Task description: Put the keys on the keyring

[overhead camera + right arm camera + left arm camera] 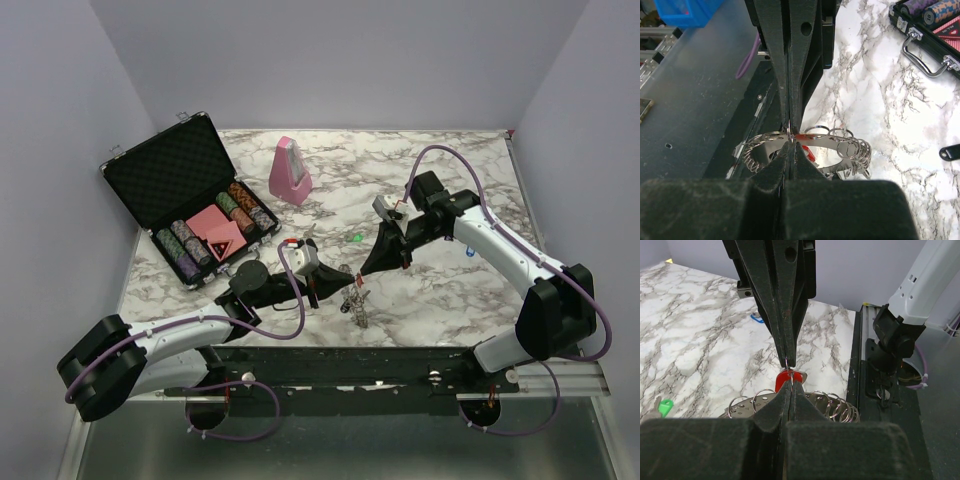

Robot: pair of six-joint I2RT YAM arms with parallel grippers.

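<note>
**Fig.** Marble table (450, 300), top view w/ both wrist views, read L to R.

(a) Far L: poker-chip case (165, 160), lid open and leaning back, foam lining exposed. Lower tray holds rows of striped chips (180, 245) on either side of a pink card box (218, 232). In the R wrist view its carry handle (922, 50) faces the table centre.

(b) Pink metronome (291, 172), upright, just R of the case, toward the rear wall.

(c) Left gripper (790, 374): fingers pressed fully together, tips pinching a thin wire loop of the keyring (832, 405) directly above the red-capped key (790, 378).

(d) Keyring sits centre-front, between the two grippers. It carries many small wire loops along its rim, w/ silver keys (355, 303) bunched below it.

(e) Small green piece (356, 238) lies alone on the marble behind the keyring.

(f) Right gripper (790, 134): fingers likewise closed flat, tips meeting on the keyring's rim from the opposite side.

(g) Small blue piece (467, 251) beside the R arm, too small to identify. A black key-head-shaped piece (952, 151) lies apart on the marble.
</note>
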